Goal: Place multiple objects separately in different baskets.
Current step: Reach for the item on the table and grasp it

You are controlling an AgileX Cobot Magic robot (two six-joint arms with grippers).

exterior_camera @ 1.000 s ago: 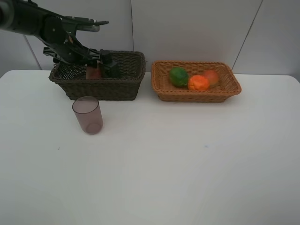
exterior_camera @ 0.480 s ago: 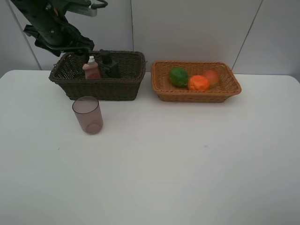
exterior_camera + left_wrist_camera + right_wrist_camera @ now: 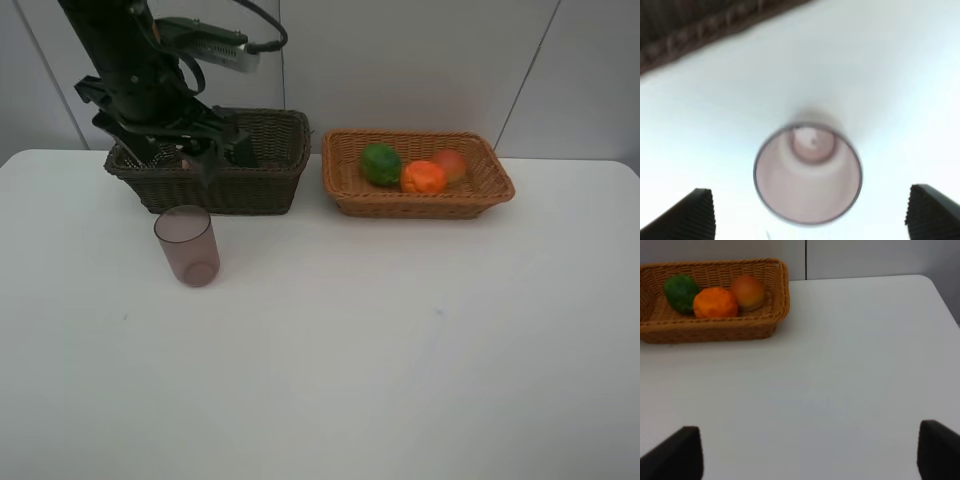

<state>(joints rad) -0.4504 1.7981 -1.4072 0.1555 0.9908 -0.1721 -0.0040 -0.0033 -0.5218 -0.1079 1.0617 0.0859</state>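
Note:
A translucent mauve cup (image 3: 187, 245) stands upright on the white table in front of the dark brown basket (image 3: 270, 160). In the left wrist view the cup (image 3: 807, 172) shows from above, mouth up and empty. My left gripper (image 3: 200, 160) hangs open above it, its fingertips (image 3: 695, 212) wide on either side and clear of the rim. The light tan basket (image 3: 418, 200) holds a green fruit (image 3: 381, 163), an orange tangerine (image 3: 424, 177) and a reddish peach-like fruit (image 3: 451, 163). My right gripper (image 3: 807, 452) is open over bare table, well short of that basket (image 3: 715, 327).
The left arm covers much of the dark basket's inside in the high view. The basket's woven wall (image 3: 690, 35) lies just beyond the cup. The white table's right edge (image 3: 940, 295) is close to the right gripper.
The left arm has lifted out of the dark basket, swung forward and now points down over the cup. The cup, the fruits and the right gripper have not moved.

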